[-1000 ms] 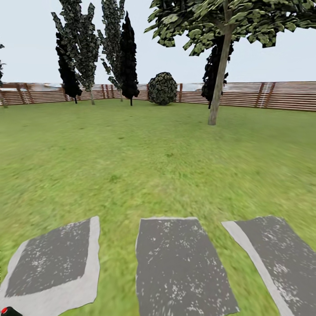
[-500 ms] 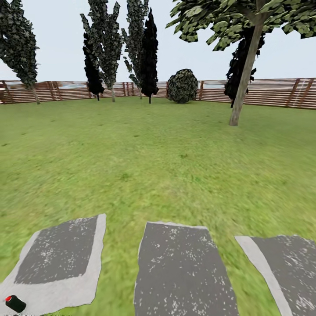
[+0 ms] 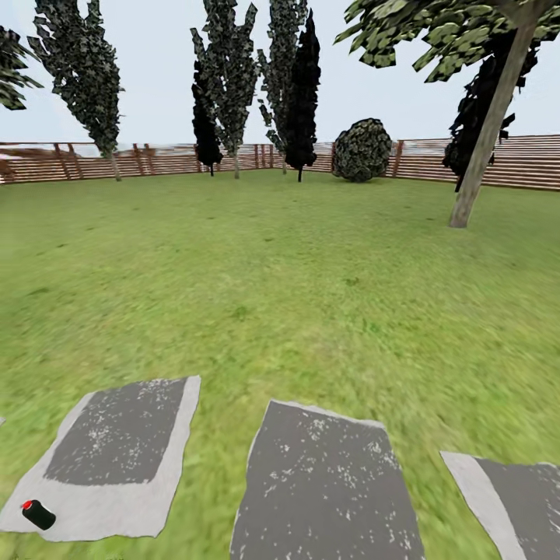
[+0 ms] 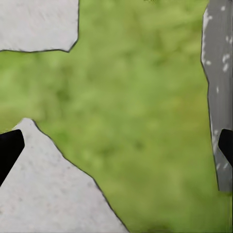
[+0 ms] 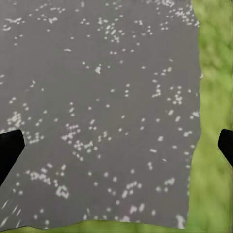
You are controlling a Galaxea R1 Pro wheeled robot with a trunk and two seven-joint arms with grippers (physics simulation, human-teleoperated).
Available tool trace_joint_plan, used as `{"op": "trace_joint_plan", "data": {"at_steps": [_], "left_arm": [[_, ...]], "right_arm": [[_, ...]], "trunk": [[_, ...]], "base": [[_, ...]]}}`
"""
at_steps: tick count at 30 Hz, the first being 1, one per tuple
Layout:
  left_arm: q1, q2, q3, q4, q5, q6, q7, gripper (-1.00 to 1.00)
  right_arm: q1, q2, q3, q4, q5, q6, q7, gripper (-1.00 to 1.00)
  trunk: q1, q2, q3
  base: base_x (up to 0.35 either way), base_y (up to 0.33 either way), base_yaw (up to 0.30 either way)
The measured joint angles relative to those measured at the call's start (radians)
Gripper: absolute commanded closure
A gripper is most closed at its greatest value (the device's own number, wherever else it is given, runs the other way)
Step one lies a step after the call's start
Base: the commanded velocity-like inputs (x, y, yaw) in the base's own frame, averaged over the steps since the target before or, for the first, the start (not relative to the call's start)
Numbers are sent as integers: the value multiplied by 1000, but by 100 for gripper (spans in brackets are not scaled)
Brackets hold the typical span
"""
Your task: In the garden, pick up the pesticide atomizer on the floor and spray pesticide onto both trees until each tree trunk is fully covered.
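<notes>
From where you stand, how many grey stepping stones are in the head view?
3 clearly: the left stone bearing a small black, red-tipped object, the middle stone, and the right stone cut by the frame. More may lie outside the picture.

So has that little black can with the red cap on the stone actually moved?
No. The can has stayed at the same corner of its stepping stone; the whole picture has shifted rightward, fence included, so the camera turned.

Atomizer on left stepping stone
</notes>
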Motion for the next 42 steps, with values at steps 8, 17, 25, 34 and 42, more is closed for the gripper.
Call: {"op": "trace_joint_plan", "data": {"at_steps": [8, 17, 25, 34, 42], "left_arm": [[0, 0, 0, 0, 0, 0, 0, -100], [0, 0, 0, 0, 0, 0, 0, -100], [0, 0, 0, 0, 0, 0, 0, -100], [0, 1, 2, 0, 0, 0, 5, -100], [0, 2, 15, 0, 0, 0, 14, -100]], "right_arm": [[0, 0, 0, 0, 0, 0, 0, -100], [0, 0, 0, 0, 0, 0, 0, -100], [0, 1, 0, 0, 0, 0, 0, -100], [0, 0, 0, 0, 0, 0, 0, -100], [0, 0, 0, 0, 0, 0, 0, -100]], "trunk": [[0, 0, 0], [0, 0, 0], [0, 0, 0], [0, 0, 0], [0, 0, 0]], "base": [[171, -277, 277], [173, -279, 277], [174, -279, 277], [174, -279, 277], [179, -278, 277]]}}
